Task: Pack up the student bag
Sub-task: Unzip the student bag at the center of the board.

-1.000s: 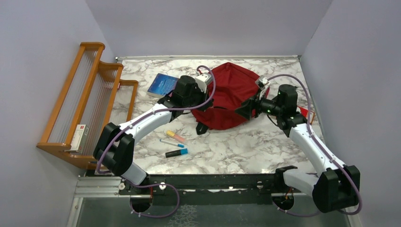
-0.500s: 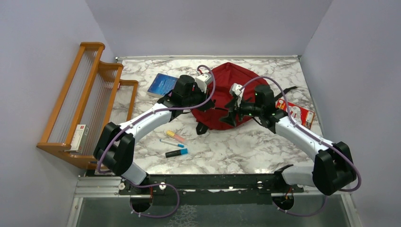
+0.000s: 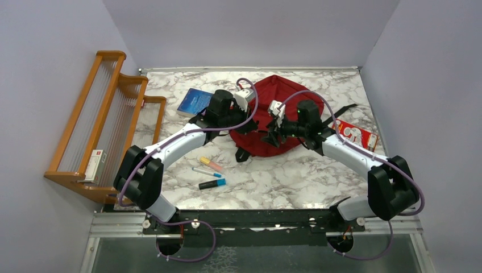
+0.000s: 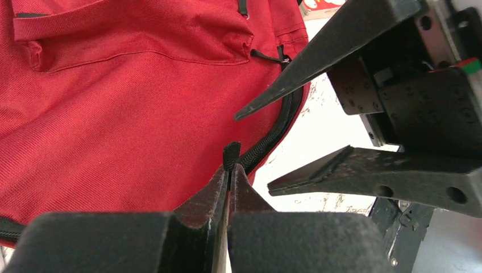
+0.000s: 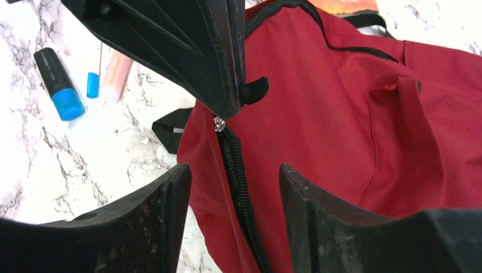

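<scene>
The student bag (image 3: 278, 96) is a red backpack lying flat at the back middle of the marble table. In the left wrist view my left gripper (image 4: 230, 170) is shut on the black zipper pull tab (image 4: 231, 153) at the bag's (image 4: 125, 102) near edge. The right gripper (image 5: 234, 168) is open, one finger on each side of the black zipper (image 5: 230, 148), touching nothing. The tab (image 5: 256, 90) also shows there, pinched in the left fingers (image 5: 193, 51). From above, the left gripper (image 3: 250, 129) and right gripper (image 3: 268, 138) sit close together.
A blue book (image 3: 195, 101) lies left of the bag and a red packet (image 3: 355, 135) to its right. A blue highlighter (image 3: 211, 183), a pen (image 3: 206, 172) and a pink marker (image 3: 210, 164) lie in front. A wooden rack (image 3: 108, 114) holding a small box (image 3: 96, 165) stands at the left.
My right arm has swung left from the bag's right side to its near edge, close to the left gripper. The left gripper has stayed shut in place.
</scene>
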You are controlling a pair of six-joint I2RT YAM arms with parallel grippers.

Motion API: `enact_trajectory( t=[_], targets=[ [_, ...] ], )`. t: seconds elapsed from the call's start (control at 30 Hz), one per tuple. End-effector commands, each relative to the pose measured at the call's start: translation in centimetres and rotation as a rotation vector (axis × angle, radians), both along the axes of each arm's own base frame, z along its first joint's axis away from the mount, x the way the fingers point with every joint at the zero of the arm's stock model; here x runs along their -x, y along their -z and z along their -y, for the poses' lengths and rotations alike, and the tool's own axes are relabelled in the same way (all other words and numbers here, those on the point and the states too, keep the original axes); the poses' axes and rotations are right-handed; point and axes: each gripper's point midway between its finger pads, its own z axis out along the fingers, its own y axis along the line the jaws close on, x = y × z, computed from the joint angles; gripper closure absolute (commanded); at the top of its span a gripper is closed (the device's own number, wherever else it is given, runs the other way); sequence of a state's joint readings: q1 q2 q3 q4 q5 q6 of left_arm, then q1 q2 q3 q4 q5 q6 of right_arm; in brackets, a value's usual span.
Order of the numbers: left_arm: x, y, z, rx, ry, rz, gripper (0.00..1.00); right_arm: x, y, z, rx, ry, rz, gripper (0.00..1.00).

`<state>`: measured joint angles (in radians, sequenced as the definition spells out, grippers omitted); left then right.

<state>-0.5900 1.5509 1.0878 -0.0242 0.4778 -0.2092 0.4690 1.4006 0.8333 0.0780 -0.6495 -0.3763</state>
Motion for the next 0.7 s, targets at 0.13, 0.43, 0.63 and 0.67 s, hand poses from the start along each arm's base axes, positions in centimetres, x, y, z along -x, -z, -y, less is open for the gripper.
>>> enact_trajectory(
  t=[0.13, 0.43, 0.63, 0.67],
  targets=[
    [-0.7, -1.4, 0.5, 0.043, 0.022, 0.025, 1.00, -1.3, -0.4, -0.5, -0.006, 0.030, 0.028, 0.53],
    [-1.7, -1.5, -0.4, 0.050, -0.025, 0.018, 1.00, -1.0, -0.1, 0.9, 0.019, 0.113, 0.004, 0.91],
    [-4.4, -1.8, -3.4, 0.046, -0.140, 0.019, 1.00, -1.7, -0.3, 2.4, 0.069, 0.230, -0.034, 0.99],
    [-4.8, -1.8, -4.0, 0.043, -0.156, 0.022, 1.00, -1.6, -0.1, 2.8, 0.085, 0.249, -0.057, 0.99]
  ],
)
